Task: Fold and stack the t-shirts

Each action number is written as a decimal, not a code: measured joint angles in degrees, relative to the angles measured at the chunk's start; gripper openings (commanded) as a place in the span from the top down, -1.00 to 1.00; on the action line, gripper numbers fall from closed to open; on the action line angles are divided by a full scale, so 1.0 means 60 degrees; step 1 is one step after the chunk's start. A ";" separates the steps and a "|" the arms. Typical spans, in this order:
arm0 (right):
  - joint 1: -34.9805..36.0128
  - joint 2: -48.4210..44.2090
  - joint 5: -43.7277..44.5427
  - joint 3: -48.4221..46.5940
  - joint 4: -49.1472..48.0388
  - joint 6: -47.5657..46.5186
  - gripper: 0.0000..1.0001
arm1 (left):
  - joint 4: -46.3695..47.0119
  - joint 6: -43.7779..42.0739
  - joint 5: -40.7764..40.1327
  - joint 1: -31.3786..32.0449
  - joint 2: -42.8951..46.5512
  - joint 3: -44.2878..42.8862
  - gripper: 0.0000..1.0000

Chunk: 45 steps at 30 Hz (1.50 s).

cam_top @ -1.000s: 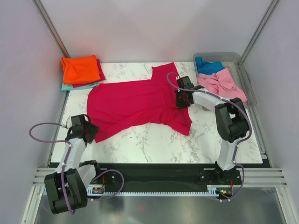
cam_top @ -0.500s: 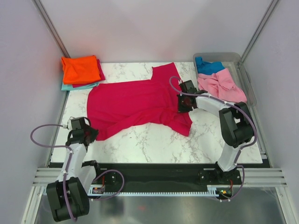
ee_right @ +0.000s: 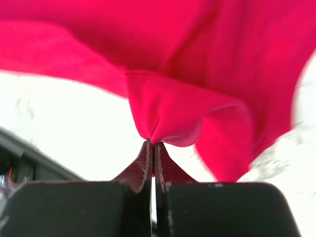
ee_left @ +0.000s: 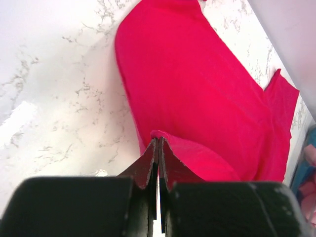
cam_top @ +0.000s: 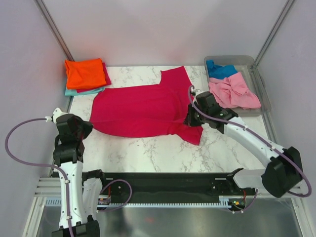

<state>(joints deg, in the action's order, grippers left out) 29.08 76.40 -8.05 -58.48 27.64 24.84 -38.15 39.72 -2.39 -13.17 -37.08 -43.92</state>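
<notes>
A soft crimson-pink short-sleeved t-shirt (cam_top: 143, 108) lies spread across the middle of the white marble-patterned bench (cam_top: 148, 148), with one sleeve reaching toward the far edge. The left gripper (cam_top: 89, 125), near the bench's left edge, has its fingers pressed together on a small fold of the shirt's left corner; the left wrist view shows the cloth pinched at the tips. The right gripper (cam_top: 190, 118) is clamped on a bunched fold at the shirt's right side, lifted well off the marble. At the far left corner a folded orange t-shirt (cam_top: 85, 73) tops a stack above a teal t-shirt (cam_top: 74, 92). By the far right corner, a clear grey plastic tub (cam_top: 260, 86) holds a crumpled blue t-shirt (cam_top: 220, 70) and a light pink t-shirt (cam_top: 233, 91).
</notes>
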 measured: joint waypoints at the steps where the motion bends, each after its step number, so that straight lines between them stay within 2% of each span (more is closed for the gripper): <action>1: 0.0353 -0.0335 0.0007 0.0160 0.0102 0.0120 1.00 | -0.0208 -0.0117 -0.0084 0.0000 0.0098 -0.0189 0.96; 5: 0.1523 -0.1574 0.0120 0.0889 0.0641 0.0637 1.00 | -0.0907 -0.0565 -0.0288 0.0000 0.0412 -0.0601 0.96; 10: 0.2320 -0.3049 0.0382 0.1668 0.1523 0.1515 1.00 | -0.1570 -0.1027 -0.0444 -0.0004 0.0506 -0.0911 0.96; 15: 0.2710 -0.4255 0.1067 0.1515 0.2364 0.2222 1.00 | -0.1800 -0.1275 -0.0503 -0.0036 0.0557 -0.1013 0.96; 18: 0.2710 -0.4218 0.1606 0.0925 0.2612 0.2218 1.00 | -0.1800 -0.1370 -0.0495 -0.0040 0.0368 -0.1016 0.96; 22: 0.2710 -0.3126 0.2226 -0.0346 0.2714 0.1657 1.00 | -0.1723 -0.1475 -0.0506 -0.0047 -0.0222 -0.1016 0.96; 25: 0.2707 -0.1756 0.2605 -0.1417 0.2590 0.0827 1.00 | -0.1596 -0.1563 -0.0539 -0.0157 -0.0765 -0.1016 0.96; 29: 0.2466 -0.0040 0.2408 -0.2699 0.2291 -0.0521 1.00 | -0.1388 -0.1650 -0.0608 -0.0390 -0.1402 -0.0951 0.96; 34: 0.1264 0.2014 0.0375 -0.4244 0.2011 -0.2273 0.99 | -0.1086 -0.1705 -0.0590 -0.0874 -0.2109 -0.0710 0.96; 39: -0.0193 0.4379 -0.2080 -0.5577 0.2193 -0.4084 0.98 | -0.0688 -0.1705 -0.0277 -0.1468 -0.3617 -0.0630 0.96; 45: -0.0769 0.7504 -0.2455 -0.7799 0.3300 -0.5366 0.99 | -0.0244 -0.1705 0.0215 -0.1585 -0.6043 -0.0965 0.96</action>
<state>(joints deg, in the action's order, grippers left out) 24.47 121.43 -22.79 -105.27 47.44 -7.35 -39.62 29.50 -1.10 -22.68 -73.34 -49.71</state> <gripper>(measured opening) 0.012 0.025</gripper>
